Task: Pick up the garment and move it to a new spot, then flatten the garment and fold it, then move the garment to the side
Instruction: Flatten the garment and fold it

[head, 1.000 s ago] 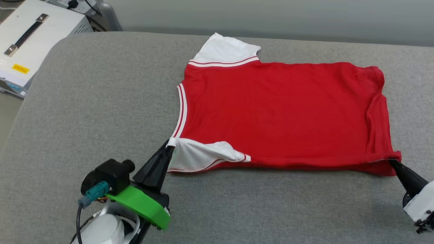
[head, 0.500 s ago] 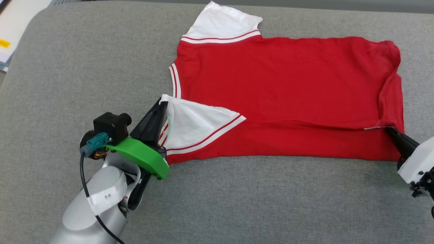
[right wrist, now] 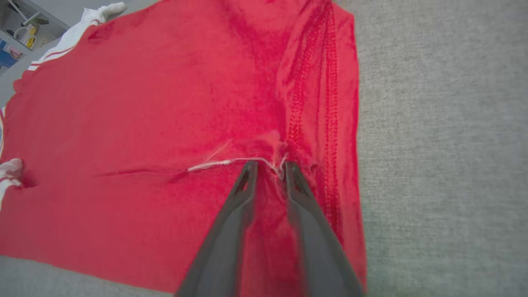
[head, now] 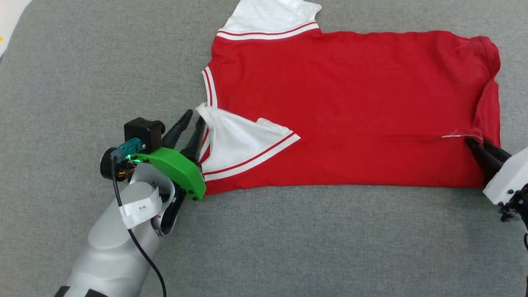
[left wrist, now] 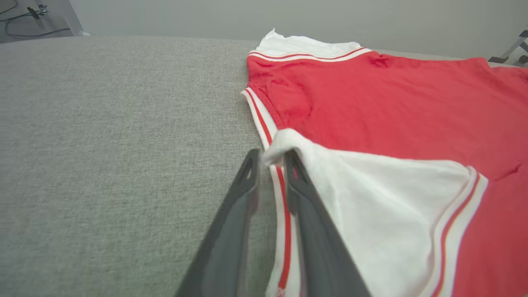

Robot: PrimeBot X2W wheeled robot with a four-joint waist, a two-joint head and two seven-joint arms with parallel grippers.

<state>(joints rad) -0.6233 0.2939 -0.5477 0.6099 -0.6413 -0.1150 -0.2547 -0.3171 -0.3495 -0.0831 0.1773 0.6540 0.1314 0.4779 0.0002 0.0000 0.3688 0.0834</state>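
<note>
No readable text; marks on white arm tag illegible.

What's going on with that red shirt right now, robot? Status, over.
Left hand open at near sleeve tip. Right hand open at hem. Garment flat, near edge folded over. Nothing in the way.

The garment is thin matt cloth; the grey cover coarse woven fabric; lower left, the green bracket smooth plastic.
</note>
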